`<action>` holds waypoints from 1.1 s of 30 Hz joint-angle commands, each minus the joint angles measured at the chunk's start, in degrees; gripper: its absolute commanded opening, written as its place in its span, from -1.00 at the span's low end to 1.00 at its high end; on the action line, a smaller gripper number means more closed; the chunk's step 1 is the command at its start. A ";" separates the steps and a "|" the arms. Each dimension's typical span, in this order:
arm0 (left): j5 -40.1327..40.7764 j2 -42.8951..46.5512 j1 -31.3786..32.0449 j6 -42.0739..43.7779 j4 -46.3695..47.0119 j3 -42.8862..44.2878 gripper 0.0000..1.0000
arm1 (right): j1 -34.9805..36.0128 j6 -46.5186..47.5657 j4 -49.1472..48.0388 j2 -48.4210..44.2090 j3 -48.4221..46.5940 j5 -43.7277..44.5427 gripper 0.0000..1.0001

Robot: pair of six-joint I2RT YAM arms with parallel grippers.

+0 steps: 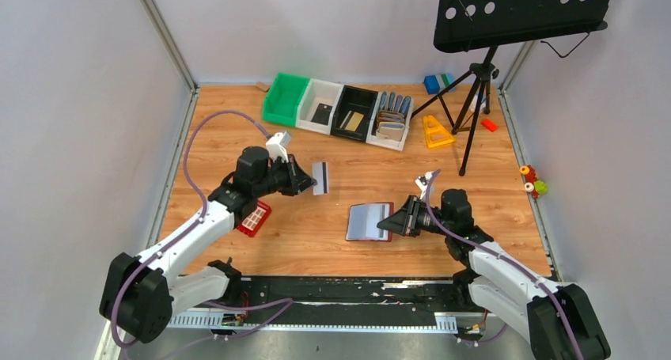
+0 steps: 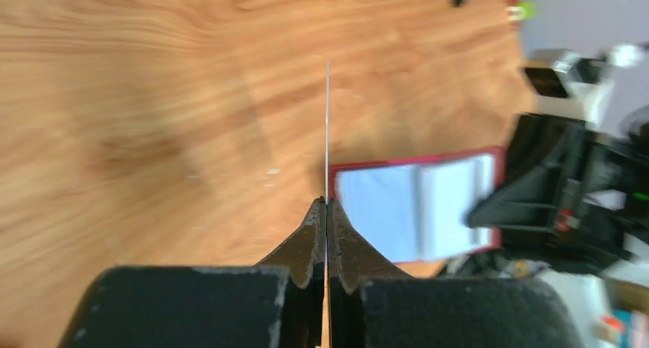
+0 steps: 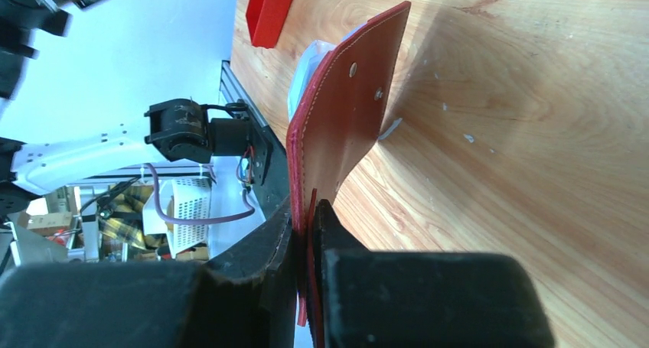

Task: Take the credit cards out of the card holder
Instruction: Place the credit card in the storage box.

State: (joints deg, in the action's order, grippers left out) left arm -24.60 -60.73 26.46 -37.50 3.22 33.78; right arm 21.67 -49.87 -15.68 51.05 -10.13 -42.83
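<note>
Top view: left gripper [image 1: 307, 180] is pinching a pale striped credit card [image 1: 320, 178] at 10 o'clock from the card holder [image 1: 369, 221], which is lying open mid-table. The right gripper [image 1: 396, 220] is clamping the holder's 3 o'clock edge.
Left wrist: left fingers [image 2: 310, 241] are pressing together on the card, seen edge-on.
Right wrist: right fingers [image 3: 260, 256] are squeezing the holder's maroon cover.
</note>
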 commanded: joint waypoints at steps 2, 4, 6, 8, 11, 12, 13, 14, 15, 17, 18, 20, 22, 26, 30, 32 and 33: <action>17.84 -5.03 -0.51 15.20 -20.07 11.71 -1.00 | -0.23 4.65 2.28 -0.85 -3.11 1.45 -1.00; 18.86 -8.79 -0.92 16.83 -21.03 17.20 -1.00 | -0.23 6.06 3.73 -1.18 -3.66 1.75 -1.00; 21.66 -13.01 -1.18 19.30 -24.12 24.27 -1.00 | -0.23 7.28 5.02 -1.26 -4.28 2.00 -1.00; 26.56 -18.14 -1.65 22.01 -26.97 30.89 -1.00 | -0.23 8.39 6.22 -1.16 -4.75 1.90 -1.00; 31.25 -25.99 -3.41 24.88 -30.94 41.25 -1.00 | -0.27 9.14 7.59 -1.88 -5.06 1.74 -1.00; 32.16 -28.49 -3.96 25.67 -32.18 44.59 -1.00 | -0.23 8.88 7.61 -2.29 -4.96 1.73 -1.00; 33.26 -30.86 -4.30 26.36 -33.19 47.56 -1.00 | -0.18 8.41 7.45 -2.74 -4.76 1.59 -1.00; 34.52 -32.81 -4.65 27.17 -33.53 50.15 -1.00 | -0.22 8.09 7.35 -3.08 -4.63 1.41 -1.00; 35.65 -34.99 -5.14 27.88 -34.08 52.45 -1.00 | -0.23 8.16 7.57 -3.25 -4.74 1.21 -1.00; 36.96 -38.90 -6.16 28.84 -35.96 57.68 -1.00 | -0.18 9.39 9.21 -3.35 -5.76 1.15 -1.00; 37.54 -40.61 -6.61 29.26 -36.74 59.85 -1.00 | -0.22 10.15 10.39 -3.39 -6.46 1.28 -1.00; 38.08 -43.66 -7.44 30.68 -36.89 63.90 -1.00 | -0.23 11.12 11.74 -3.69 -7.30 1.62 -1.00; 38.38 -46.57 -8.09 32.48 -36.74 66.82 -1.00 | -0.23 11.32 11.32 -3.80 -7.23 2.14 -1.00; 37.72 -53.85 -9.14 36.69 -35.16 72.82 -1.00 | -0.27 12.43 10.22 -2.40 -7.32 2.74 -1.00; 32.20 -62.56 -11.33 37.41 -36.35 83.54 -1.00 | -0.25 12.30 7.50 0.09 -8.40 1.54 -1.00; 29.27 -66.85 -12.56 37.41 -37.55 87.89 -1.00 | -0.23 11.54 5.74 0.86 -8.49 0.92 -1.00; 28.28 -68.15 -13.16 37.43 -37.34 89.28 -1.00 | -0.25 11.29 5.22 1.11 -8.50 0.83 -1.00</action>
State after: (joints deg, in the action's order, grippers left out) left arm 8.95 -124.20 15.88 -2.22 -32.86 116.25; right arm 21.65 -38.89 -4.84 51.37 -15.88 -40.95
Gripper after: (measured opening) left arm 0.003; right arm 0.091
